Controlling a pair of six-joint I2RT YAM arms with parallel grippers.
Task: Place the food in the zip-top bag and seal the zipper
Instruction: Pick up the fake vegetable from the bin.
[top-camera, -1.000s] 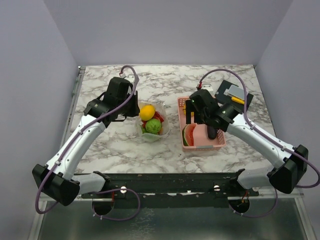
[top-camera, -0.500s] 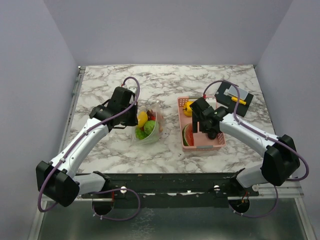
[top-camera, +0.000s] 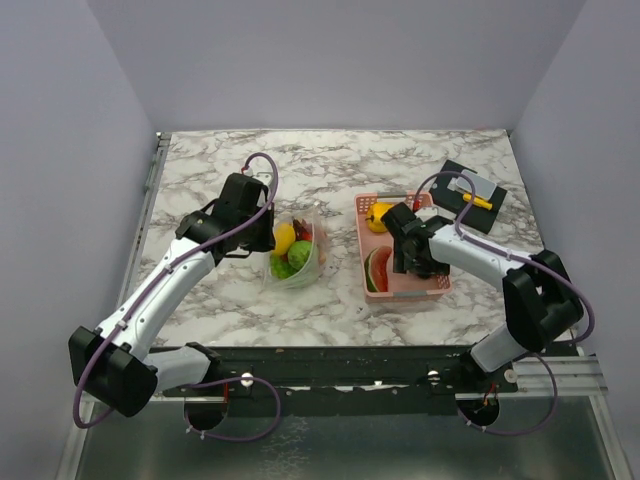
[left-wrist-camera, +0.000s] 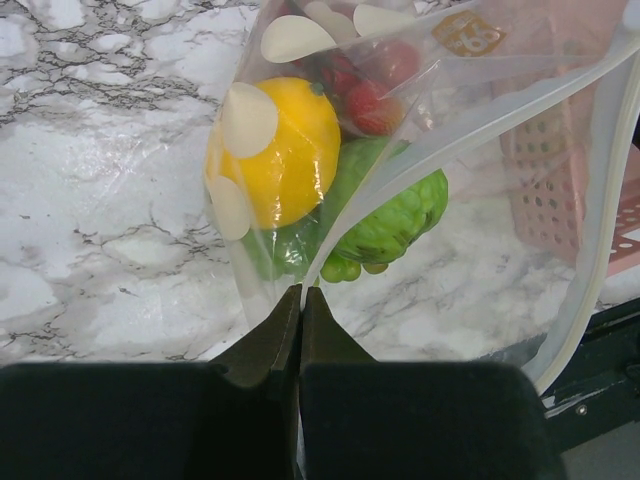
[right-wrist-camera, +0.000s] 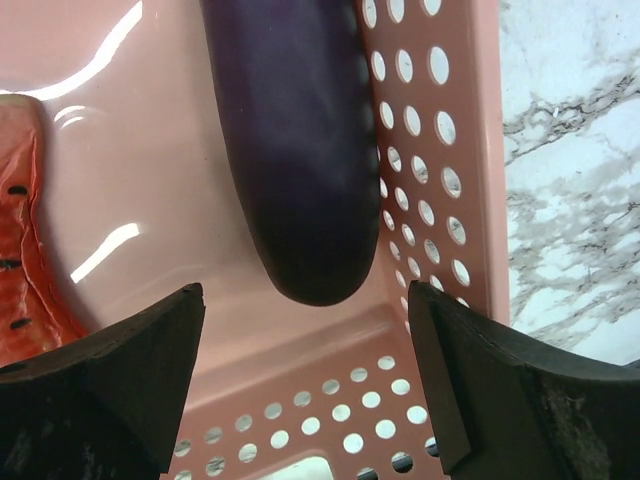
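The clear zip-top bag (top-camera: 297, 255) stands on the marble table left of centre, mouth open toward the right. It holds a yellow lemon (left-wrist-camera: 285, 150), a green bumpy fruit (left-wrist-camera: 395, 215) and red strawberries (left-wrist-camera: 375, 85). My left gripper (top-camera: 266, 243) is shut on the bag's near edge (left-wrist-camera: 301, 300). The zipper (left-wrist-camera: 598, 230) runs along the open mouth, unsealed. My right gripper (top-camera: 414, 262) is open inside the pink basket (top-camera: 440, 290), its jaws (right-wrist-camera: 305, 300) either side of the tip of a purple eggplant (right-wrist-camera: 300, 150). A watermelon slice (right-wrist-camera: 25, 250) lies to the left of it.
A yellow toy (top-camera: 379, 213) sits at the far end of the basket. A black mat with small yellow and grey items (top-camera: 470, 185) lies at the back right. The perforated basket walls (right-wrist-camera: 440, 180) stand close around the right fingers.
The left gripper moved a little lower, still shut on the bag's edge, and the bag stands much as before. The right gripper dropped lower into the basket over the eggplant.
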